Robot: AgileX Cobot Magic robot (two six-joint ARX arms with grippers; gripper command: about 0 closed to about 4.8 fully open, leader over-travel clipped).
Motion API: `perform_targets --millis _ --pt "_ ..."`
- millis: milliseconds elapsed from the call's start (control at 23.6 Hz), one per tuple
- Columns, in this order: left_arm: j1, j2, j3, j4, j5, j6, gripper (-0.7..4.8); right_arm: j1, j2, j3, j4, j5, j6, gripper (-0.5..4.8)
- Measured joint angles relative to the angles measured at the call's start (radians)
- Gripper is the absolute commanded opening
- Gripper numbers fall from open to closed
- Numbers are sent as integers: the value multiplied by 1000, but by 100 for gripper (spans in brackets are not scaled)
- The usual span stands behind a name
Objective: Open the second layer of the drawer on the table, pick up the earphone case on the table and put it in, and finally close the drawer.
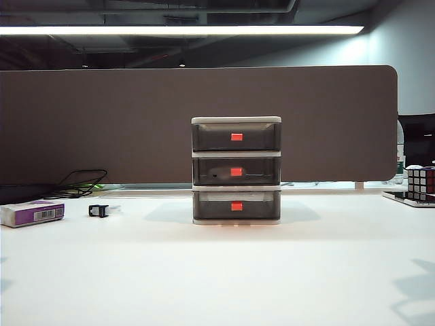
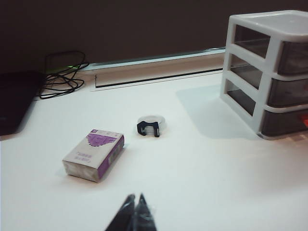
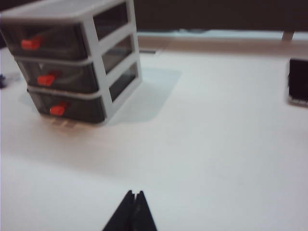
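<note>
— Earphone case [image 1: 217, 170]?
— Apparently that pale shape inside the closed second layer [image 1: 236, 171], centre far. Light, glossy, slippery; best pinched across flat sides.
— Jaws?
— Clenched, empty: left gripper [image 2: 134, 211] near left, right gripper [image 3: 134, 211] near right.

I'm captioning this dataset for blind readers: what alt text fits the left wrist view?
The shut left end effector hangs over the white table, holding nothing. Ahead lie a white-and-purple box and a small black clip; the drawer, all three layers shut, stands to one side.
</note>
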Motion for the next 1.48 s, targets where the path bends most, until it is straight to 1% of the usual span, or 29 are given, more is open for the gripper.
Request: perform_targets --millis 169,254,381,466,551,720,974,1229,1483 --pt "-1 -13 6 9 26 0 -5 -17 -86 0 -10 -40 8 -5" --pt "-1 -11 23 20 28 0 -6 -18 -89 0 -55 -44 10 -5" --pt "-1 -10 21 13 27 0 -5 -18 -89 0 -59 -45 10 -5" --pt "-1 -10 21 14 14 8 -5 -18 -89 0 -57 -45 11 -5" --pt "-1 -10 21 17 -18 23 -5 -19 -89 0 -52 -45 11 -5" --pt "-1 -10 21 35 -30 35 -6 -19 -89 0 -51 -43 10 -5" --pt "0 -10 1 57 -150 43 -6 -19 -89 0 -51 12 9 -5" --pt "0 -10 0 86 -157 45 -5 -17 -89 0 -51 17 10 -5" --pt "-2 -10 0 64 -143 41 -5 -17 -89 0 -51 18 10 -5"
